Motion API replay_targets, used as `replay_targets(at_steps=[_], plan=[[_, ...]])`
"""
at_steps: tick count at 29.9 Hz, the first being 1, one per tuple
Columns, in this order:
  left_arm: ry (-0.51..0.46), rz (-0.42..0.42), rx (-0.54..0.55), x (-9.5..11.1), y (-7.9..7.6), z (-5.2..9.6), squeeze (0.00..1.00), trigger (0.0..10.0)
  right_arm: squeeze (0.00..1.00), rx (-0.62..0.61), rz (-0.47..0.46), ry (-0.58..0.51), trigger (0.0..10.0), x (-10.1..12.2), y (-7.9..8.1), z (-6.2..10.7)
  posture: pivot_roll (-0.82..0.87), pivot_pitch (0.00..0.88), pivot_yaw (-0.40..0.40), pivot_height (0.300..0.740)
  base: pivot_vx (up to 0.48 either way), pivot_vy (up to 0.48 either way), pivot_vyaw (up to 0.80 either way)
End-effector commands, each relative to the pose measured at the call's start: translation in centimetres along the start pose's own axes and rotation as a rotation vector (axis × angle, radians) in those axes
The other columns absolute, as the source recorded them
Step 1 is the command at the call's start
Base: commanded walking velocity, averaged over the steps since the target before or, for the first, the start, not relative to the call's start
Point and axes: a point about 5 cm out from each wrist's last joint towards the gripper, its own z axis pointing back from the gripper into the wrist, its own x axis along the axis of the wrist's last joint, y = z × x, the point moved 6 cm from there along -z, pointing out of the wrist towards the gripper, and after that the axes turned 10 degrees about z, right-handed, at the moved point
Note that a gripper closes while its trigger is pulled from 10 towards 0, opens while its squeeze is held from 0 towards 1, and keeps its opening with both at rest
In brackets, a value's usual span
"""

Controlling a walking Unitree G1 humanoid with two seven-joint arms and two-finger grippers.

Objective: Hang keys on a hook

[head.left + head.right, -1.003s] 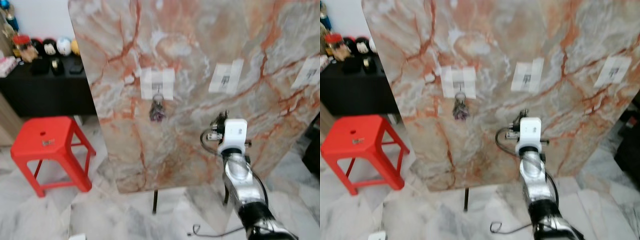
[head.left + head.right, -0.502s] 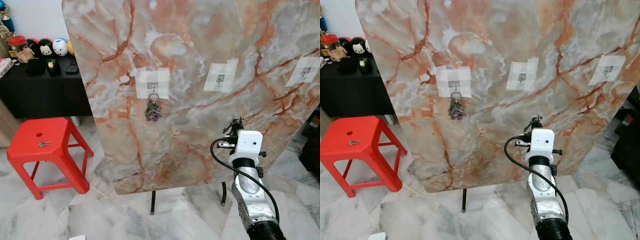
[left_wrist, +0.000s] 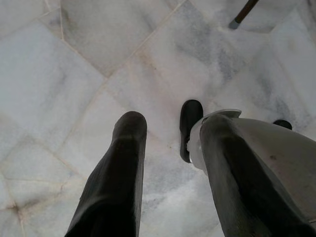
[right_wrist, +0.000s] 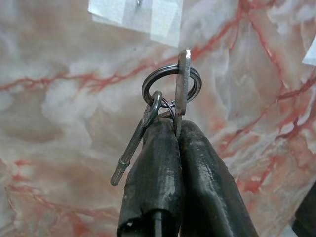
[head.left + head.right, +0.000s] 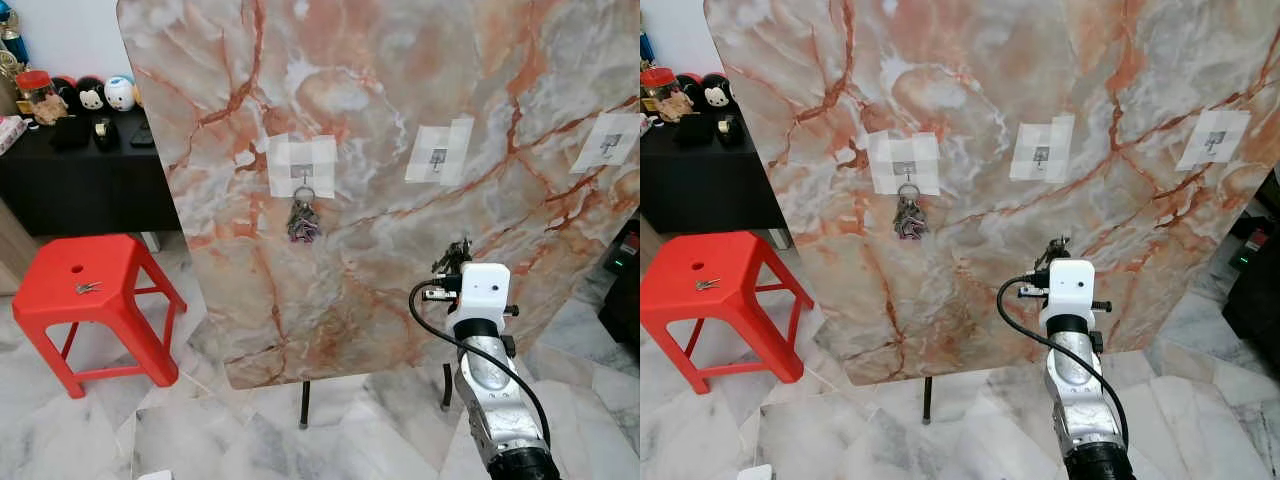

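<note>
With its fingers pinched together on one flat key, the right gripper [image 4: 174, 143] holds the key ring [image 4: 172, 85] upright and clear above the fingertips, so the loop can slip over the middle hook [image 5: 438, 157] up and left of it on the marble slab [image 5: 400, 250]. Another bunch [image 5: 302, 222] occupies the left hook [image 5: 303, 172]. The left gripper [image 3: 168, 143], fingers apart, hangs idle over the floor.

Bright, even indoor light fills the room, and the head views are sharp. The marble board [image 5: 400, 120] shows soft sheen without harsh glare. Faint shadows lie under the red stool [image 5: 85, 290]. The wrist views are slightly soft up close.
</note>
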Motion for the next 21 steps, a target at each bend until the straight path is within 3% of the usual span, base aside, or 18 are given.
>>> replay_targets(at_steps=[1,14,21], plan=[[0.026,-0.014,0.003,-0.70,0.29,0.13,0.00,10.0,0.00,-0.005,0.005,-0.029,10.0,0.96,-0.36,-0.18,0.12,0.000,-0.038,0.740,0.000,0.000,0.00],[0.027,-0.014,0.002,-0.82,0.25,0.15,0.00,10.0,0.00,0.021,0.020,-0.038,10.0,1.25,-0.23,-0.25,0.11,0.000,-0.042,0.740,0.000,0.000,0.00],[0.025,-0.011,-0.001,-0.83,0.18,0.16,0.00,10.0,0.00,0.041,0.029,-0.038,10.0,1.27,0.18,-0.19,0.11,0.000,-0.045,0.740,0.259,0.000,0.00]])
